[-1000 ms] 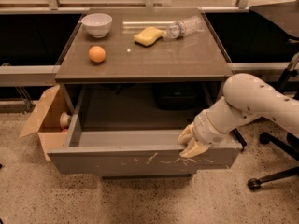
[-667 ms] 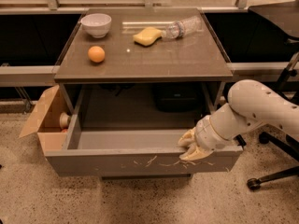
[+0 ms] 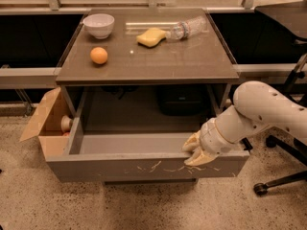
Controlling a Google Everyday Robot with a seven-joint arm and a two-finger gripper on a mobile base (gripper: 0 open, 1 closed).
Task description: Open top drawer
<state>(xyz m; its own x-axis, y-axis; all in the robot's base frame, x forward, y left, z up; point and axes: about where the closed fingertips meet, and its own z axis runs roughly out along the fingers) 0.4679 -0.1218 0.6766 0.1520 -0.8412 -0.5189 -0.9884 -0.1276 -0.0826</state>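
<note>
The top drawer (image 3: pixel 120 169) is pulled far out of the grey cabinet. Its grey-brown front faces me low in the view, with white scratch marks right of centre. Its inside has a black object at the back right. My gripper (image 3: pixel 194 152) sits at the right part of the drawer's front rim, its pale fingers over the top edge. The white arm comes in from the right.
On the cabinet top (image 3: pixel 201 63) lie a white bowl (image 3: pixel 99 25), an orange (image 3: pixel 99 55), a yellow sponge (image 3: pixel 150 36) and a clear plastic bottle (image 3: pixel 188 28) on its side. An open cardboard box (image 3: pixel 48 123) stands at the left. An office chair's base (image 3: pixel 283 176) is at the right.
The drawer front has come a little further out toward me, and my gripper has moved with it at the rim.
</note>
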